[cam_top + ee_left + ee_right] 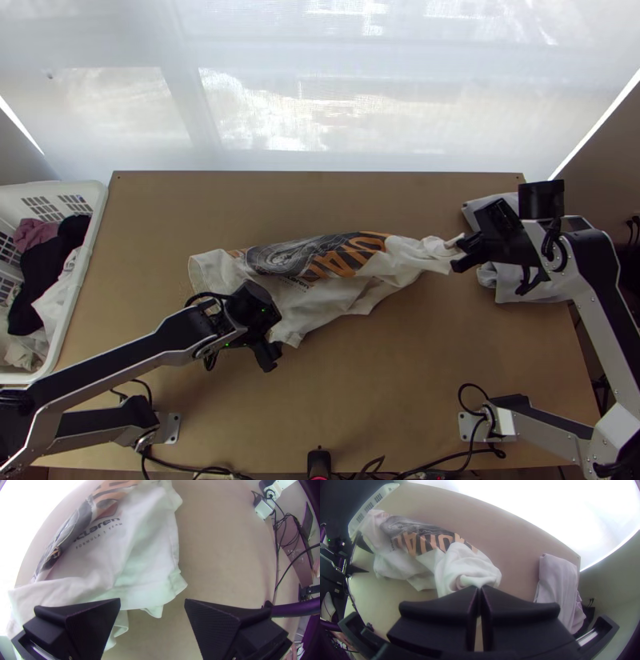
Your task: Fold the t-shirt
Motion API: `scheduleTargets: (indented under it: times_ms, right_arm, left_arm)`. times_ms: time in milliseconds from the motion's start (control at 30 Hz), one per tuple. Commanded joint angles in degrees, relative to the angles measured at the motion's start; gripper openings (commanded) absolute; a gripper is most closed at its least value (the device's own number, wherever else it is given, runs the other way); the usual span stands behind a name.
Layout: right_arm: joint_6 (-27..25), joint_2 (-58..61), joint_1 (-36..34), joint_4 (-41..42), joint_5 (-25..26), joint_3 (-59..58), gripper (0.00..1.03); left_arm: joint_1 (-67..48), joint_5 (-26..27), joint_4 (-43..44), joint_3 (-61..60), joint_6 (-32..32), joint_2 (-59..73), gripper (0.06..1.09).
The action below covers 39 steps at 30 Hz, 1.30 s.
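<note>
wooden table (400, 384); right claw (458, 251) pinches shirt (336, 294) by bunched end; left claw (276, 334) wide near other end

And here it looks like a robotics lab or workshop, the exact kind hard to call! Two jointed robot arms, left arm (108, 358) and right arm (602, 292), flank a plain wooden table (384, 384), with metal mounting plates (169, 428) at its near side and loose black cables (180, 466) trailing along that edge. Beyond it, light glows through a pale, translucent screen (320, 120). A white plastic basket (90, 240) of clothes adds a laundry-room note!
</note>
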Motion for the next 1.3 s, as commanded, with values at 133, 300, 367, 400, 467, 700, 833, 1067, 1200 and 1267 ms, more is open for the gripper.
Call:
scheduleTargets:
  times_ms: [133, 300, 367, 400, 467, 700, 833, 1067, 1200, 1267]
  right_arm:
    - [0.3, -0.4, -0.6, 0.0, -0.1, -0.5, 0.03]
    - [0.2, -0.3, -0.7, 0.0, -0.1, 0.1, 0.03]
    - [0.2, -0.3, -0.8, 0.0, -0.1, 0.1, 0.03]
    - [0.2, -0.4, -1.0, 0.0, -0.1, 0.1, 0.03]
    - [0.2, -0.4, -1.1, 0.0, -0.1, 0.1, 0.03]
    - [0.3, -0.7, -1.8, 0.0, -0.1, -0.3, 0.03]
    - [0.3, -0.8, -2.1, 0.0, -0.1, -0.3, 0.03]
    - [0.3, -0.9, -2.6, 0.1, -0.1, -0.4, 0.03]
    - [0.3, -0.8, -2.8, 0.3, -0.1, -0.4, 0.03]
    - [0.3, -0.9, -2.9, 0.4, -0.1, -0.4, 0.03]
  left_arm:
    - [-4.1, -4.1, 5.9, -0.1, 2.5, 7.4, 1.0]
    - [-4.8, -4.7, 6.8, 0.9, 2.7, 9.7, 0.99]
    - [-4.7, -5.1, 7.5, 0.7, 2.8, 10.8, 0.94]
    - [-4.7, -5.3, 8.0, 0.7, 3.0, 11.5, 0.88]
    - [-4.8, -5.7, 9.5, 0.5, 3.0, 12.3, 0.73]
    - [-5.7, -5.8, 9.7, 2.8, 3.6, 11.3, 0.1]
    - [-4.5, -5.8, 6.3, 6.2, 4.1, 8.6, 0.1]
    - [0.3, -5.7, 1.6, 12.1, 6.0, 2.2, 0.1]
    - [3.5, -5.7, -0.7, 16.0, 6.3, -0.4, 0.1]
    - [4.8, -5.7, -2.0, 18.0, 6.3, -1.6, 0.1]
